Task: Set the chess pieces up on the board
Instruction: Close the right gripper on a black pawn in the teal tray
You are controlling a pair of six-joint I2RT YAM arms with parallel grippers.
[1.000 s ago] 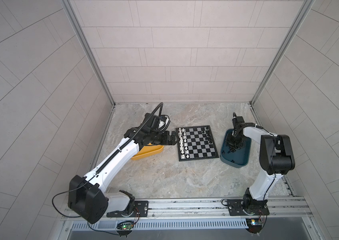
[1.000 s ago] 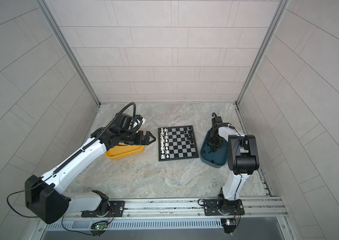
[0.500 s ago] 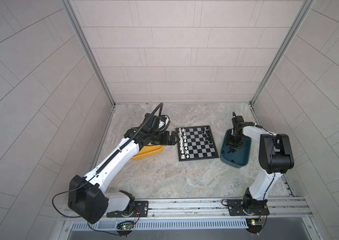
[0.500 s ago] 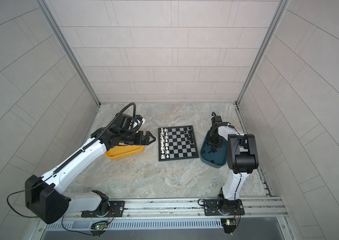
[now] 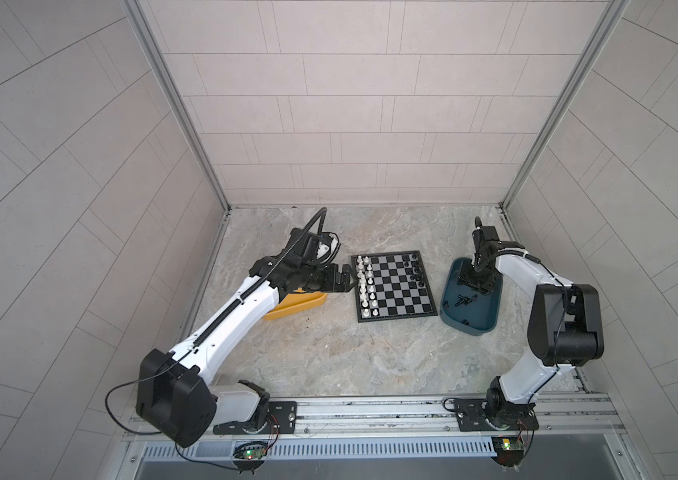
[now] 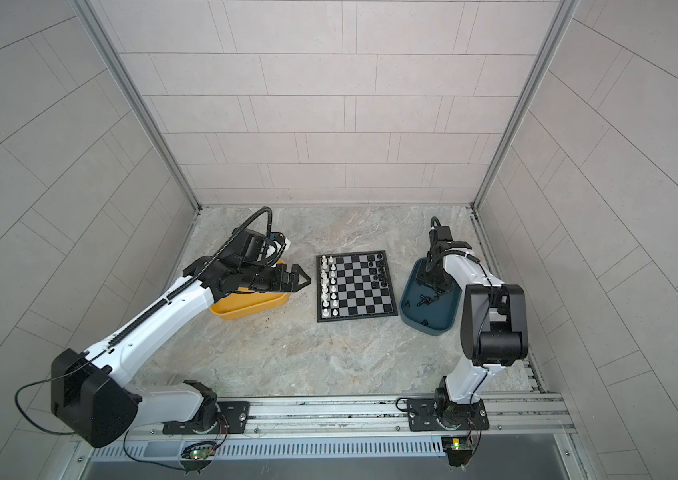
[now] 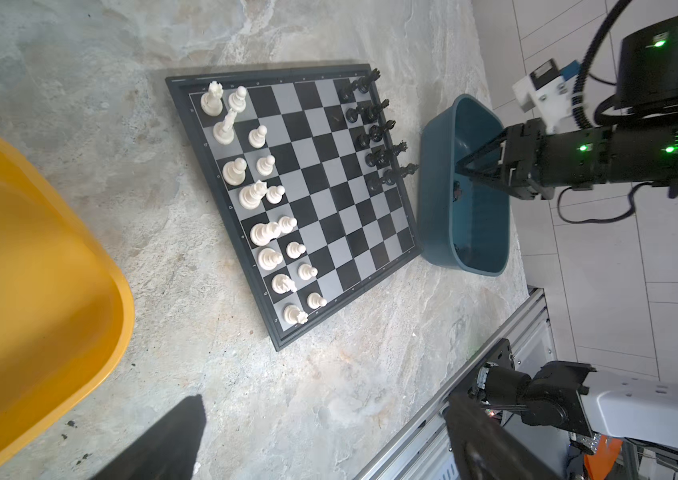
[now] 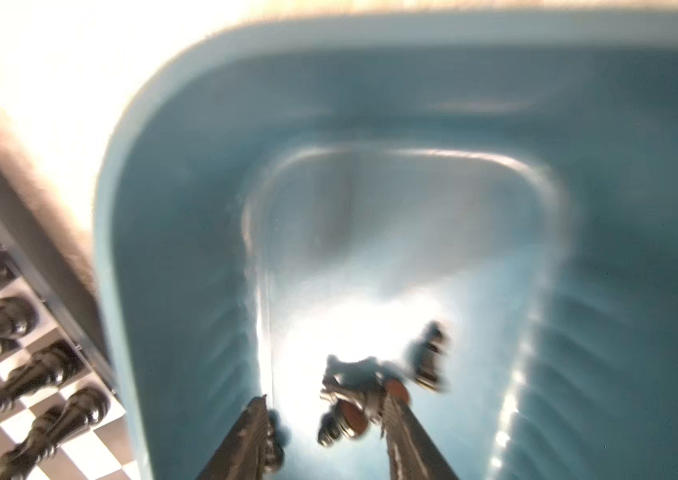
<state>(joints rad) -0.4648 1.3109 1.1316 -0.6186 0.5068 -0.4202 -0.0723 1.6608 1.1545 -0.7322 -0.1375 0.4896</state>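
Observation:
The board (image 5: pixel 393 286) (image 6: pixel 356 286) (image 7: pixel 308 216) lies mid-table. White chess pieces (image 5: pixel 364 286) (image 6: pixel 327 286) (image 7: pixel 262 199) fill its two left columns; one (image 7: pixel 225 129) leans. Black chess pieces (image 5: pixel 414 270) (image 6: pixel 379 270) (image 7: pixel 379 137) (image 8: pixel 17 374) stand along the far part of its right side. Loose black pieces (image 5: pixel 464 300) (image 6: pixel 426 300) (image 8: pixel 350 395) lie in the teal tray (image 5: pixel 472 328) (image 6: pixel 433 330) (image 8: pixel 188 208). My right gripper (image 5: pixel 472 286) (image 6: pixel 433 286) (image 8: pixel 325 411) is down in that tray, jaws apart, one finger against a piece. My left gripper (image 5: pixel 347 279) (image 6: pixel 302 280) (image 7: pixel 325 428) hovers open and empty beside the board's left edge.
A yellow tray (image 5: pixel 300 305) (image 6: pixel 250 309) (image 7: pixel 17 291) sits left of the board, partly under my left arm. The teal tray (image 7: pixel 433 208) nearly touches the board's right edge. Tiled walls close in three sides, and a metal rail (image 5: pixel 370 409) runs along the front.
My right gripper's jaws have spread wider inside the teal tray. The left arm and the pieces on the board have not moved.

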